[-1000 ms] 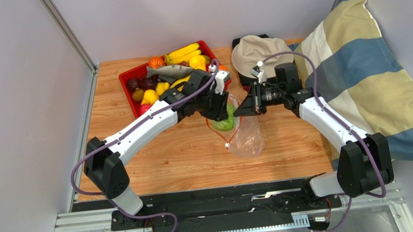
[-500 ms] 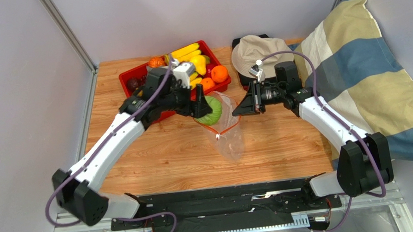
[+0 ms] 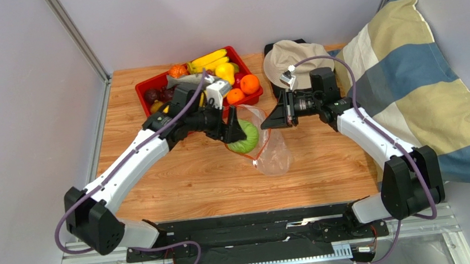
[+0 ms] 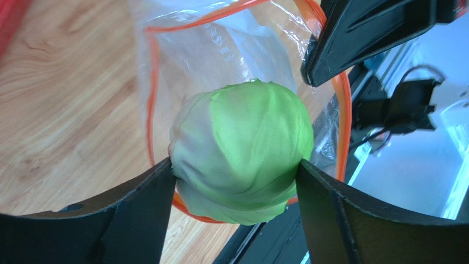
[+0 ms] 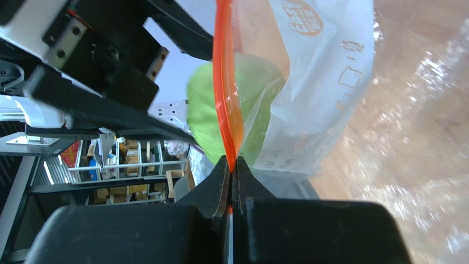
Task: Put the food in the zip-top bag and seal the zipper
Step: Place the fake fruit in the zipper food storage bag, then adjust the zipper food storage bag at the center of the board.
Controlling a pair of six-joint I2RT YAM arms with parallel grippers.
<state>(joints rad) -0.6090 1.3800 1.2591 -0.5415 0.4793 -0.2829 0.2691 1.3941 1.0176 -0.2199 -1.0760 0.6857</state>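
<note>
My left gripper (image 3: 238, 133) is opening around the green round ball (image 3: 245, 139) at the open mouth of the clear zip-top bag (image 3: 274, 154). In the left wrist view the ball (image 4: 242, 146) sits between my fingers (image 4: 137, 214), with the orange-red zipper (image 4: 150, 99) ringing it. My right gripper (image 3: 269, 122) is shut on the zipper strip (image 5: 224, 82) and holds the bag's mouth edge up. The bag's white label (image 5: 319, 71) and the ball (image 5: 201, 110) show in the right wrist view. The slider tab shows in the top view.
A red tray (image 3: 145, 88) at the back left holds bananas (image 3: 208, 59), oranges (image 3: 244, 88) and other toy food. A beige hat (image 3: 292, 57) lies at the back centre. A striped pillow (image 3: 408, 90) fills the right side.
My left arm drew back to the left with the green ball, then moved a little right, still at the bag's mouth. My right gripper kept its pinch on the zipper; the bag swung a little.
</note>
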